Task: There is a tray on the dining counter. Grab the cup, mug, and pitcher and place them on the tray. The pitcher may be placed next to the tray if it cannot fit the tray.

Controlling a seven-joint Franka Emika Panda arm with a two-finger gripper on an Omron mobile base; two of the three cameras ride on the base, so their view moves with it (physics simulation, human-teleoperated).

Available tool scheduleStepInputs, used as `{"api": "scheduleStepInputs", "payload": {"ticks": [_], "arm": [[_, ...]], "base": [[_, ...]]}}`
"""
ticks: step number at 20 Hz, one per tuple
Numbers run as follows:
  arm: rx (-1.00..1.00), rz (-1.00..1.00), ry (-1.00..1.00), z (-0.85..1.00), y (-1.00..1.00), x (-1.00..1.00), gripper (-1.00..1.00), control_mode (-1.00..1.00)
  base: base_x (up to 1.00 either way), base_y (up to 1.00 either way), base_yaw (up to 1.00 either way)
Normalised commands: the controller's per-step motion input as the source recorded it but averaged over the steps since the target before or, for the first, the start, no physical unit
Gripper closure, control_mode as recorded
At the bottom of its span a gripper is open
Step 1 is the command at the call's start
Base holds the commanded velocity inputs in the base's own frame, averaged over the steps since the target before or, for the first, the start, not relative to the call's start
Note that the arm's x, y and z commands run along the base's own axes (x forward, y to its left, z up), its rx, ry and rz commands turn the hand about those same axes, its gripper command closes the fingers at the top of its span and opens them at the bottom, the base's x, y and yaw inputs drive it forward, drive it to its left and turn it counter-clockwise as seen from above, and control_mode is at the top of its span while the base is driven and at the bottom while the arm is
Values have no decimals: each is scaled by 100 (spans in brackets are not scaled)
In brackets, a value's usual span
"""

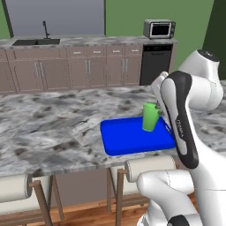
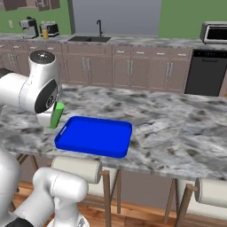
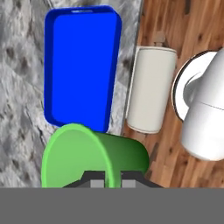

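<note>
End effector (image 3: 105,183) clamped on cup (image 1: 150,117), apparently lifted over tray's (image 1: 128,139) right end; nothing set down; mug, pitcher pending.

Green cup (image 2: 56,115) upright beside blue tray's (image 2: 95,136) left end, above marbled dining counter (image 2: 177,128).

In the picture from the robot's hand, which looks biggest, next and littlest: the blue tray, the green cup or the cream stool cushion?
1. Blue tray, plainly the biggest.
2 and 3. Green cup and stool cushion look about alike. The cup sits right at the camera, so its size there is unsure.
</note>
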Motion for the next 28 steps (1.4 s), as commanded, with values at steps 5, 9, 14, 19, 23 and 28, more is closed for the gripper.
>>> {"api": "scheduleStepInputs", "payload": {"ticks": [5, 9, 14, 19, 23, 28], "arm": [[0, 5, 0, -1, 0, 20, 100, -100], [0, 5, 0, -16, 0, 23, 100, -100], [-5, 4, 0, -29, 0, 28, 100, -100], [-9, 4, 0, -22, 2, 15, 100, -100], [-9, 4, 0, -25, 0, 4, 100, -100], [-6, 4, 0, -26, 0, 0, 100, -100]], "base": [[0, 0, 0], [0, 0, 0], [0, 0, 0], [0, 0, 0], [0, 0, 0], [0, 0, 0]]}}
